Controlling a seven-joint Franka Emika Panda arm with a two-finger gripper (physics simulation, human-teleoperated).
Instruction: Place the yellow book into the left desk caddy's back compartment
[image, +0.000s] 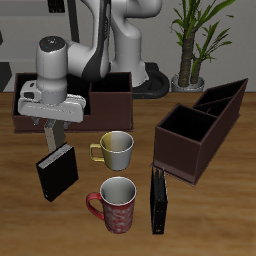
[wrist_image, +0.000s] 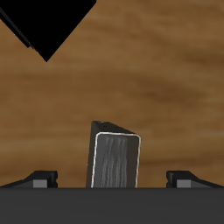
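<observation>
Exterior view: the table (image: 215, 215) carries two brown caddies, three books and two mugs. The right desk caddy (image: 190, 150) sits at an angle, its back compartment (image: 236, 92) at the far end. The left desk caddy (image: 112, 102) stands broadside, farther back behind the arm.

The yellow book (image: 57, 172) looks greyish here. It stands upright on the table, just in front of the left desk caddy. A black book (image: 158, 200) stands nearer the front edge, beside the red mug (image: 117, 205). The pale mug (image: 116, 148) sits between the two black books.

The gripper (image: 52, 138) hangs just above the yellow book. In the wrist view the fingers (wrist_image: 42, 178) are spread wide and released, and the book's greyish cover (wrist_image: 115, 159) shows between them, untouched.
</observation>
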